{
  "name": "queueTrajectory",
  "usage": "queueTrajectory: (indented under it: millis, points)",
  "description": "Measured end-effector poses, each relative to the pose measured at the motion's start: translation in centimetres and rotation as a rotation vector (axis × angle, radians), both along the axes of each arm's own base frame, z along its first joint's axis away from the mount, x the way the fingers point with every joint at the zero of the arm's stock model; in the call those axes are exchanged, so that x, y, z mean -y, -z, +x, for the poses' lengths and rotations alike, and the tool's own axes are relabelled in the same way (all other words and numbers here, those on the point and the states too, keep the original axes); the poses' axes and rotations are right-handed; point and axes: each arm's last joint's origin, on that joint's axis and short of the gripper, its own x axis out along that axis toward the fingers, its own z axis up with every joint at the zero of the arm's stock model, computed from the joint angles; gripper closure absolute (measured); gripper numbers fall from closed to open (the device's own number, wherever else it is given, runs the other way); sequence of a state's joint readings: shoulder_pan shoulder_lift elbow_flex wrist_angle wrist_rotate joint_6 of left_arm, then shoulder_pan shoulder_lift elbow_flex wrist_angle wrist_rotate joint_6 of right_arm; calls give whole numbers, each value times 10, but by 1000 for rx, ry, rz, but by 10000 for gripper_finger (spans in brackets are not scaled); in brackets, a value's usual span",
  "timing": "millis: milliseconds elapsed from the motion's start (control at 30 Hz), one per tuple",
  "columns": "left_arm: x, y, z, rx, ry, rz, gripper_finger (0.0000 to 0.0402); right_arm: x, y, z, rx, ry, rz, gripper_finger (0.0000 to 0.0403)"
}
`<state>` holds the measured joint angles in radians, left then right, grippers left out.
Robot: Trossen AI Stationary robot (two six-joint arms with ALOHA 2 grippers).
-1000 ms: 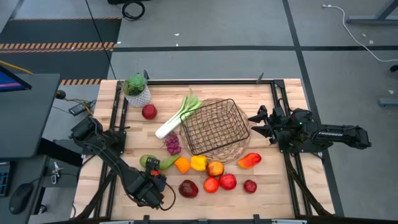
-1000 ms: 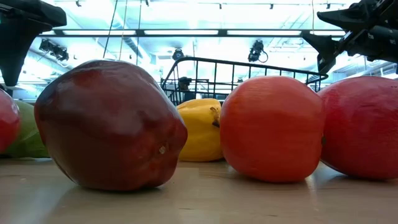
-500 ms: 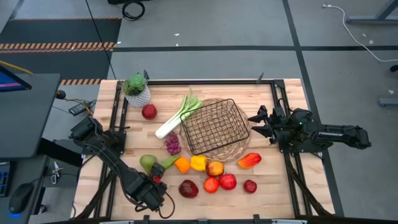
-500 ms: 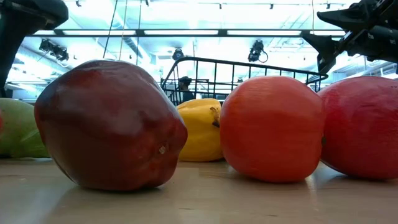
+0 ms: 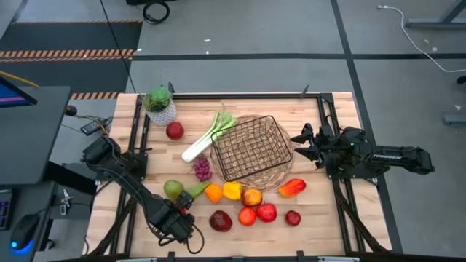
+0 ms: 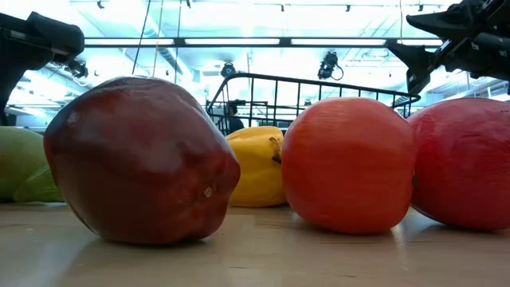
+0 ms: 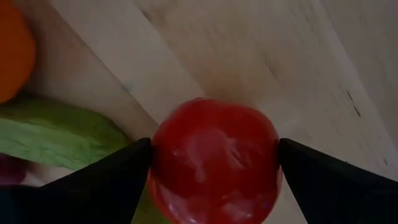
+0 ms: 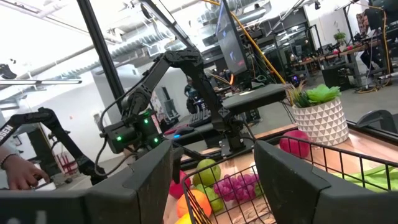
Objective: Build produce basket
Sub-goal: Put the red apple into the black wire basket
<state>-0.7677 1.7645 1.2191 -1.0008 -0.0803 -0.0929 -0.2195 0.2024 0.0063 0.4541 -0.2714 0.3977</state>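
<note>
The left gripper (image 7: 214,165) sits low over the near-left part of the desk (image 5: 306,109), well apart from the basket (image 5: 251,149), and its jaws are clamped on a small red apple (image 7: 214,162), one dark finger pressed to each side of the fruit. Just beside that apple lie a green pear (image 7: 59,140) and an orange fruit (image 7: 13,50).

The basket stands near the middle of the desk. Along its near side runs a row of produce: an orange pepper (image 5: 213,193), a yellow pepper (image 5: 232,191), a dark red apple (image 5: 220,220), an orange-red fruit (image 5: 247,215) and another red apple (image 5: 266,212). Purple grapes (image 5: 202,169) and a leek (image 5: 207,136) lie at the basket's left.

The right gripper (image 5: 300,145) hangs just beside the basket's right rim, its jaws partly apart and holding nothing.
</note>
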Motion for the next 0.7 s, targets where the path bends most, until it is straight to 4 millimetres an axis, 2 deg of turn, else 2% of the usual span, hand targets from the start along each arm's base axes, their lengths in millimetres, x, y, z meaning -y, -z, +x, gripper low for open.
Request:
queueTrajectory:
  millis: [533,700]
  points:
    - [1,1,-1,0,-130,-13,47,0,0,0,0,0,0,172]
    - [-5,2,5,-5,-220,-22,47,0,0,0,0,1,0,172]
